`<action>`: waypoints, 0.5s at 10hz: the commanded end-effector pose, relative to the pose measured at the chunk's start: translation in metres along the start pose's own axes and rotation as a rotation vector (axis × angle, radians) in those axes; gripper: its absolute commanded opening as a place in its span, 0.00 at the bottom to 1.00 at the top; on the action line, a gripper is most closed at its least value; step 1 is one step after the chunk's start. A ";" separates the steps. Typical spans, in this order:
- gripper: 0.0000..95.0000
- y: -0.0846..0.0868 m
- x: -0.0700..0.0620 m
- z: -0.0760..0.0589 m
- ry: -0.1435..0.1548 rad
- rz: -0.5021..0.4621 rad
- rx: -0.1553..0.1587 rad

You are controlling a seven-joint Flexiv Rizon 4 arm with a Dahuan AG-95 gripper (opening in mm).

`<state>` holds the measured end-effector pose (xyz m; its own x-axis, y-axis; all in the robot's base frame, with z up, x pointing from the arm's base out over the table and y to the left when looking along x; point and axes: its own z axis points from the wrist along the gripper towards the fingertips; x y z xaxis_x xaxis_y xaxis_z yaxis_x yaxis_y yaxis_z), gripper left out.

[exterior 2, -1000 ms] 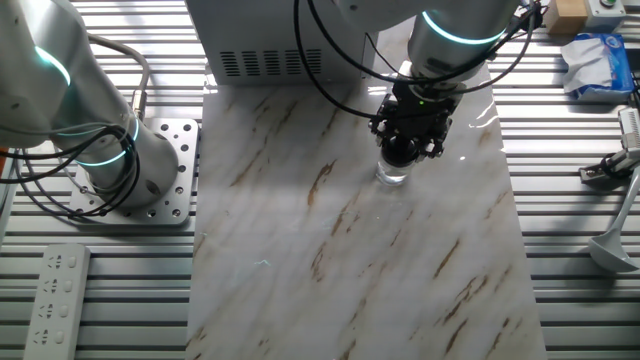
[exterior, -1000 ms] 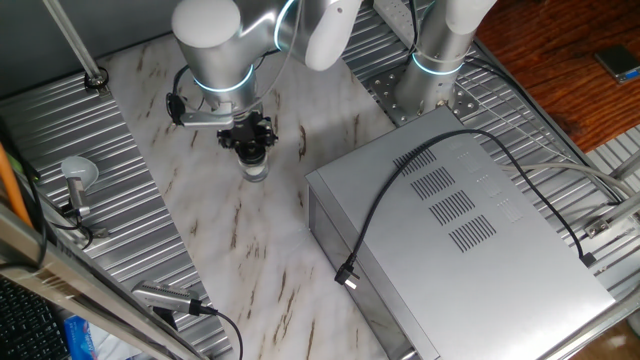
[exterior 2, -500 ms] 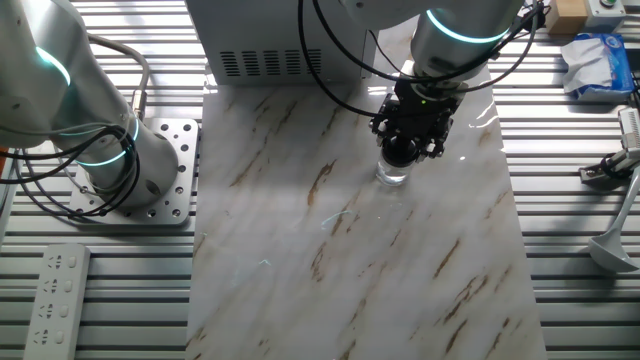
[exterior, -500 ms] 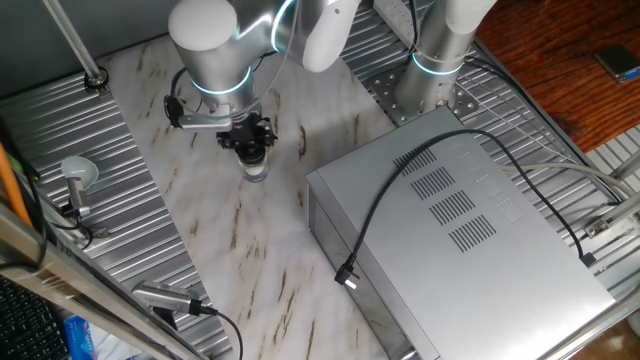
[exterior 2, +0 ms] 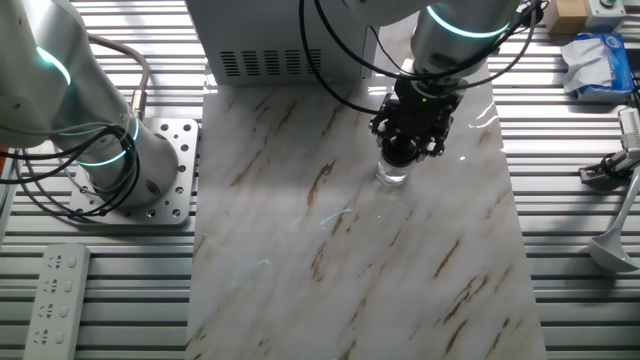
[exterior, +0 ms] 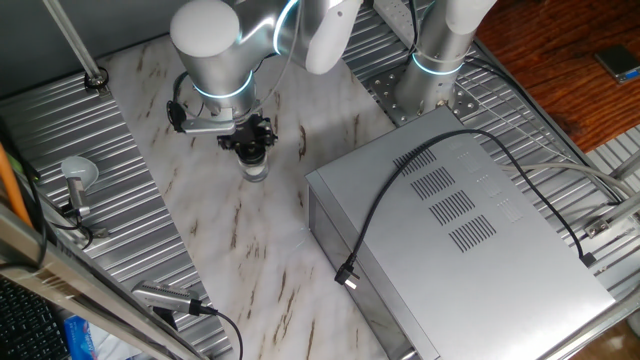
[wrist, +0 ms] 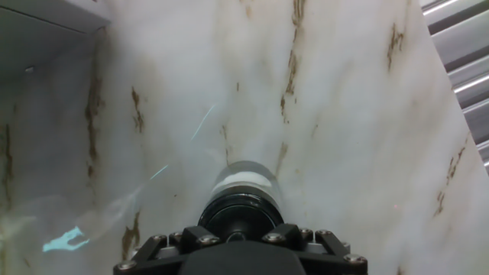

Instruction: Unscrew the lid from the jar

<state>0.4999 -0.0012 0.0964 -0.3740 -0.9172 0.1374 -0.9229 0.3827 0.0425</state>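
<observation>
On the marbled counter (exterior 2: pixel 300 250), toward its far edge from the second fixed camera, the jar (exterior 2: pixel 392 176) stands upright, a small clear cylinder with the hand (exterior 2: pixel 405 150) pressed down directly over it. From the first fixed camera the same jar (exterior: pixel 257 171) shows as a pale stub under the black hand (exterior: pixel 248 143), well apart from the large grey metal box (exterior: pixel 470 230) to one side and the pale ladle on the ribbed surface at the other.

Looking along the fingers, the lid (wrist: pixel 241 212) appears as a dark round cap seated on the jar's paler body (wrist: pixel 243 182), with the hand's black housing filling the bottom of the view. The fingertips themselves are hidden behind that housing and the cap, so I cannot tell how far the hand is closed or whether it truly clamps the lid; its position, right on top and centred, suggests it is engaged with the cap.

As for progress, the lid is still on the jar, with no visible gap between cap and glass, and the jar rests on the counter. My judgement is that the unscrewing is under way or just beginning: the turning remains to be finished, and the cap has yet to be lifted clear.
</observation>
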 end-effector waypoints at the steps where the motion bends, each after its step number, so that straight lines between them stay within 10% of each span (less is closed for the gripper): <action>1: 0.00 0.000 -0.001 0.014 0.005 -0.024 0.006; 5: 0.00 0.000 -0.001 0.014 0.006 -0.081 0.016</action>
<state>0.4996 -0.0009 0.0966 -0.2941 -0.9454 0.1401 -0.9525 0.3020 0.0385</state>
